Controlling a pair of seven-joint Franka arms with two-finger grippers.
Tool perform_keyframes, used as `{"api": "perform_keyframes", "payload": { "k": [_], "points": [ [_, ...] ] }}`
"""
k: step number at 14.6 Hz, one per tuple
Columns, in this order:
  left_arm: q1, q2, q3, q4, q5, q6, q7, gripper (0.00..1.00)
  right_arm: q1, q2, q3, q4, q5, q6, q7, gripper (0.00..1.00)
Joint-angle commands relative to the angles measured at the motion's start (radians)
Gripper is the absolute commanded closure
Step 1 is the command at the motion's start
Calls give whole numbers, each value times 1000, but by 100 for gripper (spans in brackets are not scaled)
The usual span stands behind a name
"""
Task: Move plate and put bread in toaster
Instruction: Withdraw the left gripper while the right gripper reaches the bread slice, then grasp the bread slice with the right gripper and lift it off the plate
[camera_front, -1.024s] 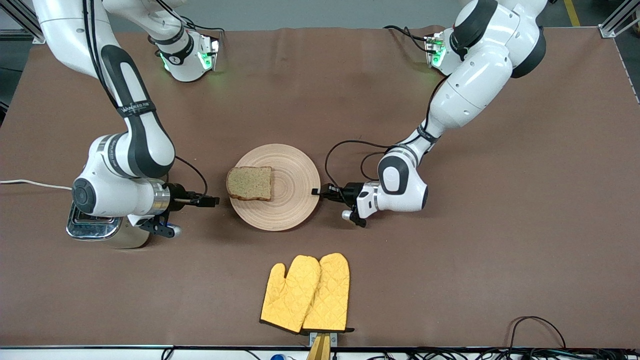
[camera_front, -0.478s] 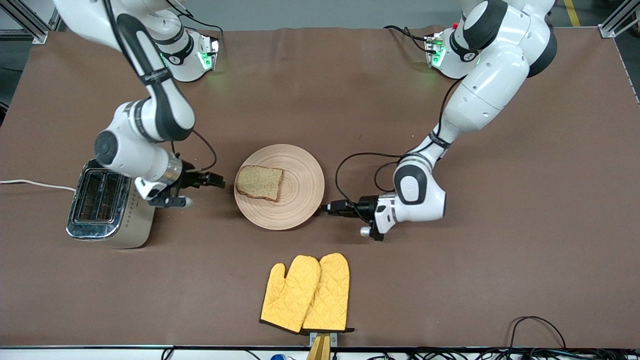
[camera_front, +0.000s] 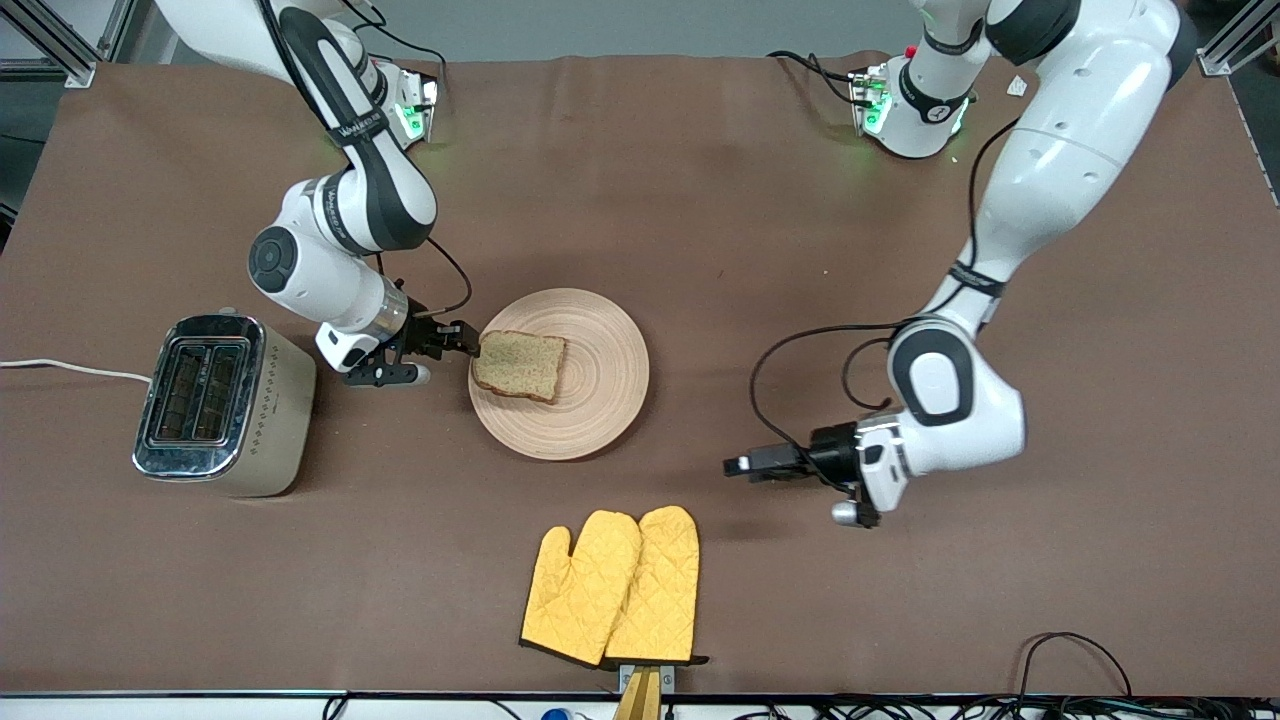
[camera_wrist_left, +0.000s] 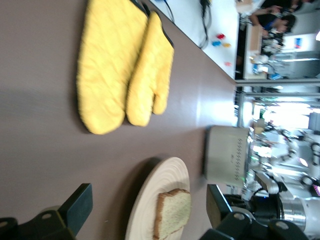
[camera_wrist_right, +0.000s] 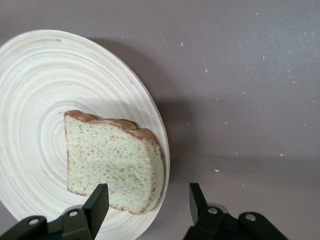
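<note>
- Cream-beige chrome-topped toaster (camera_front: 222, 405) stands at the right arm's end of the brown surface (camera_front: 700, 200).
- Right gripper (camera_front: 468, 343), fingers spread, sits at the brown bread slice (camera_front: 519, 365) on the round light-wood plate (camera_front: 600, 400).
- Left gripper (camera_front: 738, 466), released, moves beside yellow oven mitts (camera_front: 612, 586).

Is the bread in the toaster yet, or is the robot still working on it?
Not yet. The bread lies flat on the plate, and the toaster slots look empty. The right gripper is open at the bread's edge, ready to grab it. The left gripper is moving away from the plate, open, over bare table near the oven mitts. Left: grip, lift, drop it in.
</note>
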Motion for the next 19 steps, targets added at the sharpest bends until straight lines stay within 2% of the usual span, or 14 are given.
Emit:
{"api": "perform_keyframes", "payload": {
  "k": [1, 4, 7, 11, 16, 19],
  "points": [
    [33, -95, 2, -29, 200, -6, -176, 0, 7, 33, -4, -11, 30, 21, -12, 35],
    [44, -213, 30, -58, 504, -15, -423, 0, 14, 58, -4, -11, 48, 32, -11, 40],
    [62, -309, 33, -44, 747, -183, -601, 0, 34, 69, -4, -5, 91, 35, -11, 44],
    [104, -459, 33, -40, 983, -427, -633, 0, 43, 70, -6, 6, 94, 32, -11, 51],
    [179, -618, 31, -23, 1114, -666, -610, 0, 42, 83, -7, 12, 92, 27, -12, 62],
    [185, -695, 62, -26, 1106, -710, -573, 0, 45, 84, -7, 12, 92, 29, -12, 65]
  ]
}}
